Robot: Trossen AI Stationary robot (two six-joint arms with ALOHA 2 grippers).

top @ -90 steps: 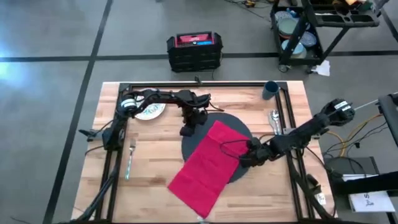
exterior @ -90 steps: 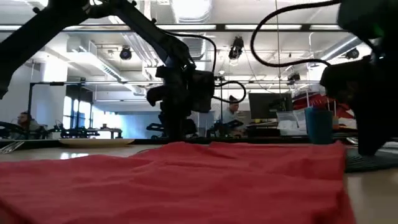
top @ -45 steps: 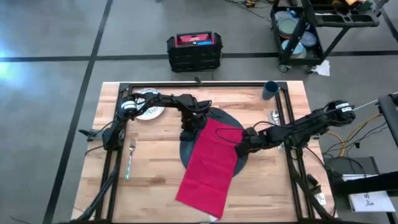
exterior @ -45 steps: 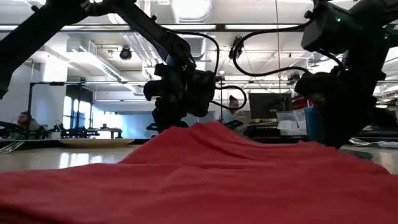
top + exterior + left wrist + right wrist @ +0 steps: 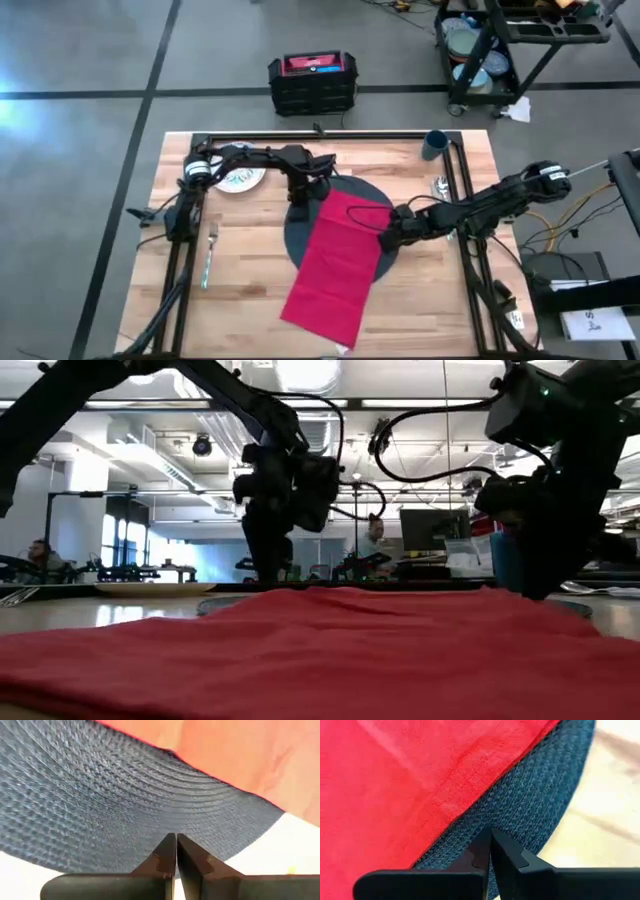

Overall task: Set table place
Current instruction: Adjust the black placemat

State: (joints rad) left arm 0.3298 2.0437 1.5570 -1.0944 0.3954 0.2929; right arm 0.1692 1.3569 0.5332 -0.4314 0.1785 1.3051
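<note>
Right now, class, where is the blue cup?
In the high view the blue cup stands at the table's far right corner, beyond the cutlery and away from both arms.

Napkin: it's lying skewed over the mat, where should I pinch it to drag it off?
Pinch the napkin at its near corner, which lies flat on bare table clear of the mat. Come straight down from above, probably with the left gripper, now shut at the mat's edge.

Open-plan lab: exposed ceiling ducts (image 5: 160, 450), monitors (image 5: 432, 528).
</note>
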